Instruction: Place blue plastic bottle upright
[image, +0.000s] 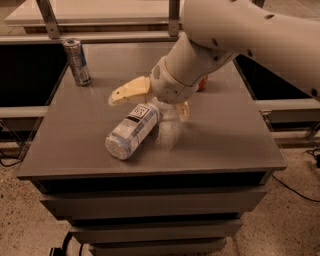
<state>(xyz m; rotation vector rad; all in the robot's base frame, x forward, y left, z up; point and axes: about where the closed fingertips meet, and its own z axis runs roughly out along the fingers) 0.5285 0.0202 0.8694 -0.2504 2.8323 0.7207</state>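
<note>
The blue plastic bottle (132, 131) lies on its side on the grey table (225, 135), base toward the front left and cap end toward the arm. Its pale blue-and-white label and black-and-white patch face up. My gripper (154, 102) is open just above the bottle's cap end. One cream finger (127, 93) sticks out to the left and the other (184, 111) sits to the right of the neck. The cap itself is hidden under the wrist.
A slim silver-blue can (77, 62) stands upright at the table's back left. A red can (202, 84) stands behind the arm, mostly hidden. A metal rail and shelf (100, 20) run behind the table, and dark gaps flank both sides.
</note>
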